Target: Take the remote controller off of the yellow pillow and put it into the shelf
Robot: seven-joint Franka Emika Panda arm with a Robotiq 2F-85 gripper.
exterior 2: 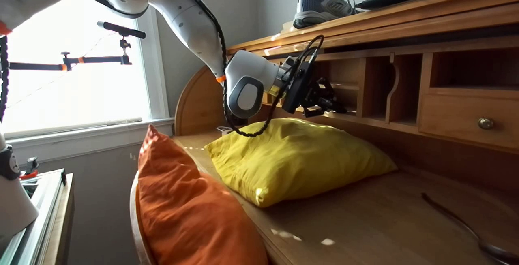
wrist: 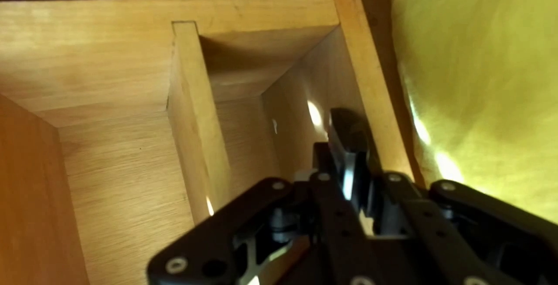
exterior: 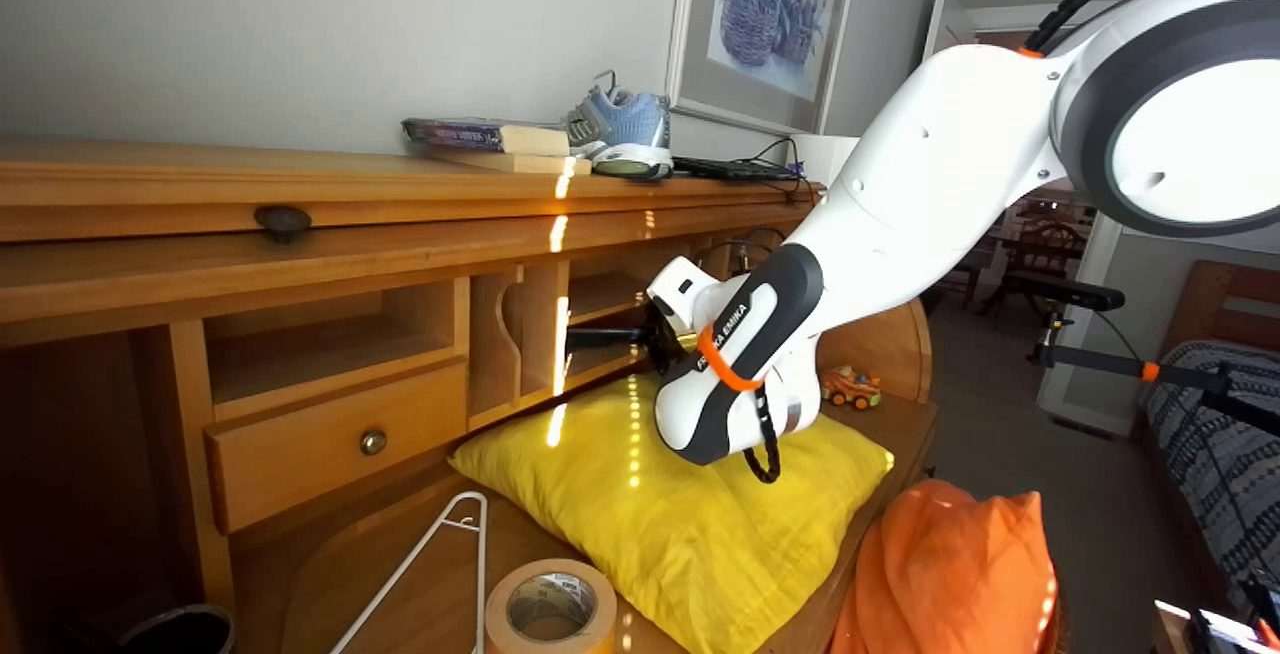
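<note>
The remote controller (wrist: 347, 139) is dark and slim, and its far end reaches into a narrow lower compartment of the wooden shelf (wrist: 261, 11) in the wrist view. My gripper (wrist: 355, 184) is shut on the remote, whose near end is between the fingers. The remote lies close to the compartment's bottom board; I cannot tell whether it touches. In an exterior view the gripper (exterior: 660, 339) is partly hidden by the arm, with a dark bar in front of the shelf (exterior: 540, 334). The gripper (exterior 2: 326, 99) is above the yellow pillow (exterior 2: 300, 159), beside the shelf (exterior 2: 425, 66).
An upright divider (wrist: 196, 115) stands beside the compartment. A drawer (exterior: 340, 444), a hanger (exterior: 483, 554) and a tape roll (exterior: 550, 604) are on the desk side. An orange pillow (exterior 2: 194, 212) lies at the desk's front. A shoe (exterior: 625, 129) and books (exterior: 490, 139) sit on top.
</note>
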